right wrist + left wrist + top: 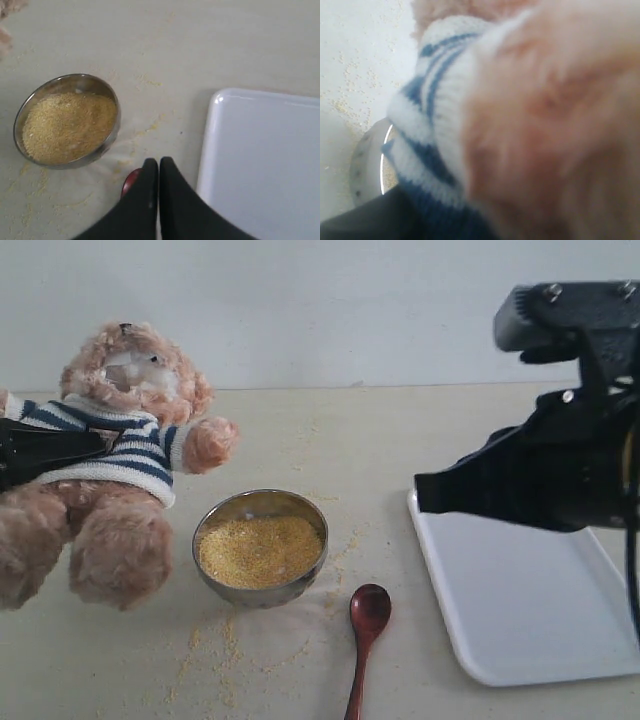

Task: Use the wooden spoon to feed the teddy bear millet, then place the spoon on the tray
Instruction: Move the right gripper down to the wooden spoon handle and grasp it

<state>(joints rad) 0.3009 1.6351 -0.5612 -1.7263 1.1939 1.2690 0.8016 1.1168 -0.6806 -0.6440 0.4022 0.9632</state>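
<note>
The fluffy striped-shirted teddy bear (120,460) is leaning back beside the yellow millet (259,550), the dark wooden spoon (367,625) lying flat between millet and white tray (520,620).

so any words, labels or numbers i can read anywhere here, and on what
No readable text in any view.
bear: only stripes show; the left hand covers part of its chest, so anything there is hidden.
bowl, spoon, tray: plain, no marks.
right arm: black, no legible label.
</note>
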